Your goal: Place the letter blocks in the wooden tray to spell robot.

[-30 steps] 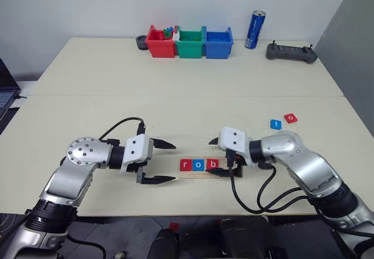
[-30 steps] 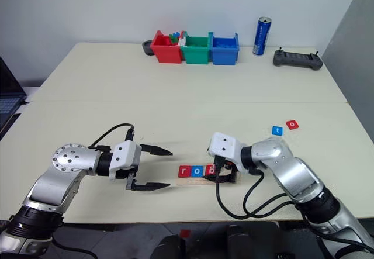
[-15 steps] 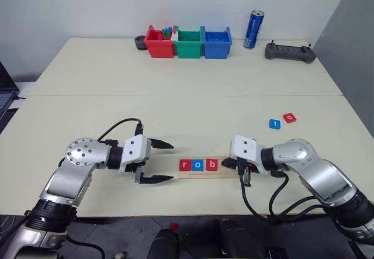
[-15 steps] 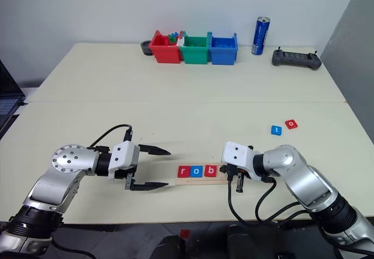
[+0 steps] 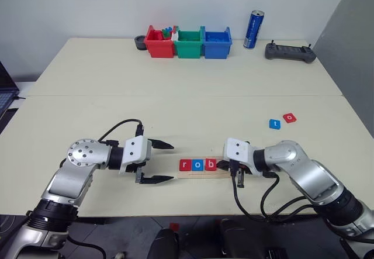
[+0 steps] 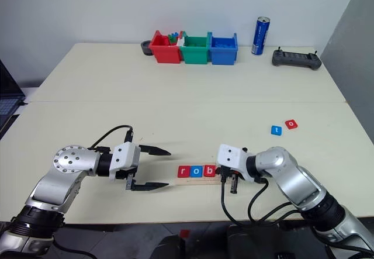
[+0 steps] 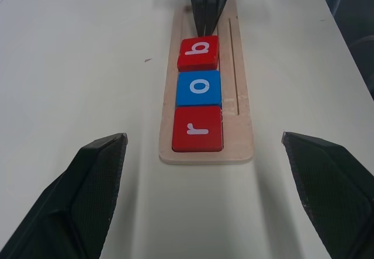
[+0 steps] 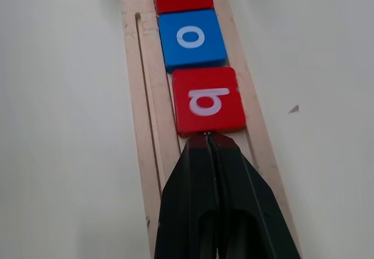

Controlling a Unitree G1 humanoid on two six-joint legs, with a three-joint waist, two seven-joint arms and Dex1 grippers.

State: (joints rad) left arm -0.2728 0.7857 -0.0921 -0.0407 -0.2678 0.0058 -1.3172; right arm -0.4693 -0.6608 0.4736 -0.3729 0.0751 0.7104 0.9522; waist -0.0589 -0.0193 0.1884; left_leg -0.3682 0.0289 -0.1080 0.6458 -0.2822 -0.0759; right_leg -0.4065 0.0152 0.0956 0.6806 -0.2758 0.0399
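The wooden tray (image 5: pixel 227 173) lies near the table's front edge. It holds three letter blocks side by side: red r (image 5: pixel 185 165), blue o (image 5: pixel 198 165) and red b (image 5: pixel 211 165). My right gripper (image 8: pixel 205 141) is shut. Its joined fingertips rest in the tray groove, right against the b block's free edge, holding nothing. My left gripper (image 5: pixel 173 162) stands open just off the tray's r end, its fingers apart from the wood. Two loose letter blocks, blue t (image 5: pixel 274 124) and red o (image 5: pixel 290 117), lie flat on the table to the far right.
Red (image 5: pixel 159 43), green (image 5: pixel 190 44) and blue (image 5: pixel 217 42) plastic bins stand in a row at the back. Beside them are a blue can (image 5: pixel 255 30) and a black controller (image 5: pixel 290 52). A dark round object (image 5: pixel 140 42) sits left of the red bin.
My right gripper, open over the b block a second ago, shut and drew back just past the block. It has since returned with its tips against the b block. The left arm stayed still.
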